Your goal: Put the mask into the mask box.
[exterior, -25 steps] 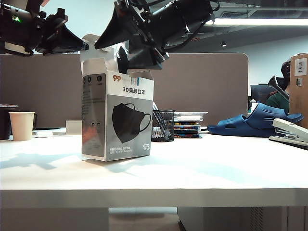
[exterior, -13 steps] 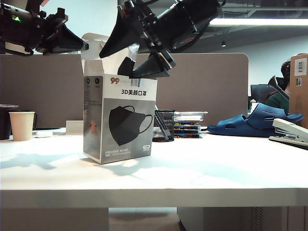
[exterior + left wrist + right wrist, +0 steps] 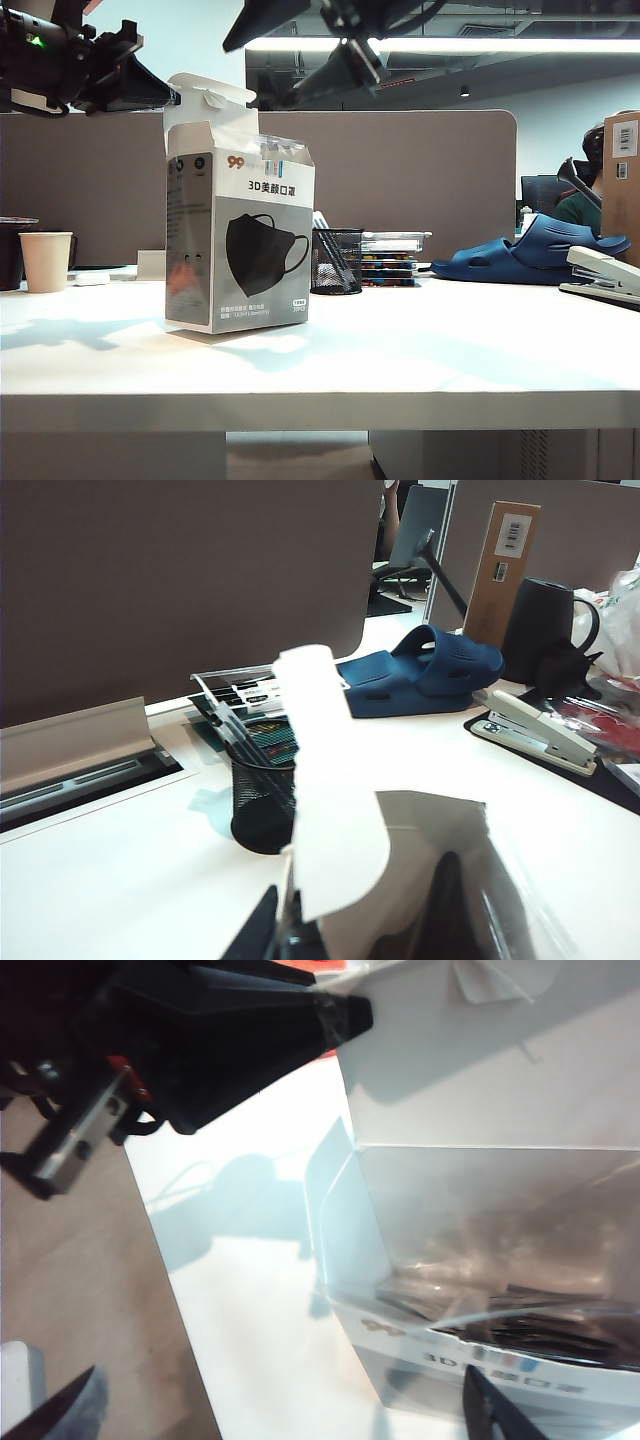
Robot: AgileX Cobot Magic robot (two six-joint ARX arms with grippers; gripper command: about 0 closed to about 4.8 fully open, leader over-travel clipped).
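Note:
The mask box [image 3: 240, 245] stands upright on the white table [image 3: 420, 350], its top open. My left gripper [image 3: 170, 97] holds the white back flap [image 3: 322, 770] up from the left side, shut on it [image 3: 283, 925]. The mask [image 3: 535, 1325], black in its shiny clear wrapper, lies inside the box mouth, and its wrapper edge [image 3: 278, 148] peeks over the rim. High over the box, my right gripper [image 3: 258, 75] hangs open with nothing between its fingertips [image 3: 275, 1415]. The right wrist view also shows the left gripper [image 3: 340, 1015] pinching the flap.
Behind the box on the right stand a black mesh pen holder [image 3: 337, 262] and stacked trays [image 3: 393, 258]. Farther right are a blue slipper [image 3: 535, 255], a stapler [image 3: 605, 275] and a brown carton [image 3: 622, 180]. At the left there is a paper cup [image 3: 45, 260].
My right gripper has risen from the box mouth, still open, and the mask stays in the box. The box rocked and shifted slightly to the left. The left gripper has kept its hold.

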